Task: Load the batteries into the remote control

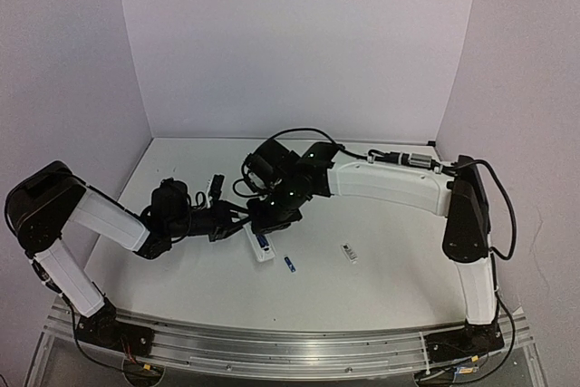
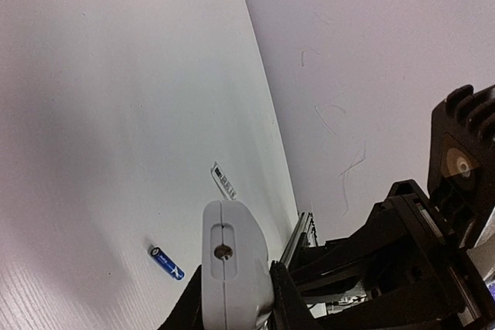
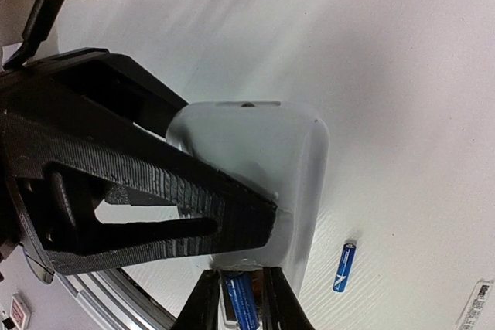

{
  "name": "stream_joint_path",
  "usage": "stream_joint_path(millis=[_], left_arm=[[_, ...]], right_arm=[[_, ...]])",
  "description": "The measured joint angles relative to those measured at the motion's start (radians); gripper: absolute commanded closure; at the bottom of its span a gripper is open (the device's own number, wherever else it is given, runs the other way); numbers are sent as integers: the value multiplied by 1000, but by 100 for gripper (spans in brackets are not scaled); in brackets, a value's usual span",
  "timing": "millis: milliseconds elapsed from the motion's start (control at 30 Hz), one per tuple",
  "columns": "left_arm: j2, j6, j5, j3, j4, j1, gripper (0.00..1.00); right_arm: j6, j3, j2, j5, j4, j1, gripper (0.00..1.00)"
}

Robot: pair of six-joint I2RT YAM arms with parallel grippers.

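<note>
The right gripper point(image 3: 240, 280) points its two black fingers point(image 3: 207, 299) at the remote point(image 3: 259, 152). A battery point(image 3: 241, 308) sits in the narrow gap between them, with a finger close on each side; whether they press it or stand just off it, I cannot tell. White plastic of the remote shows right under this cell, and from above its blue shows on the remote's upper face, so it lies on or in the body and not on the table point(image 1: 390, 287).

Just left of those jaws the left gripper point(image 2: 236, 293) pinches the remote, one finger on each broad face. The remote's rounded end, with a small screw hole, sticks out past the fingertips. In the right wrist view one ribbed left finger point(image 3: 155, 191) crosses in front of the remote's broad face, touching it.

Farther out, a loose battery point(image 3: 343, 267) lies flat on the table to the right of the right jaws, near the remote but apart from it. The cover point(image 2: 224, 181), a small white piece with a printed label, lies beyond the loose battery on the same side, well apart from both pairs of jaws. The two arms meet over the middle of the table.
</note>
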Motion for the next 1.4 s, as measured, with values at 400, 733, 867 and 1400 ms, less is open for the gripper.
stream_joint_path(millis=[400,733,867,1400], left_arm=[[-4,-17,-15,0,74,-6,100],[-41,-15,-13,0,143,-26,100],[-51,-15,12,-1,168,-39,100],[-63,-44,142,-1,217,-17,100]], right_arm=[[1,-22,-47,39,26,9,65],[-38,-101,-161,27,72,18,55],[-72,-149,-219,20,111,16,55],[-389,-451,-487,-59,162,4,68]])
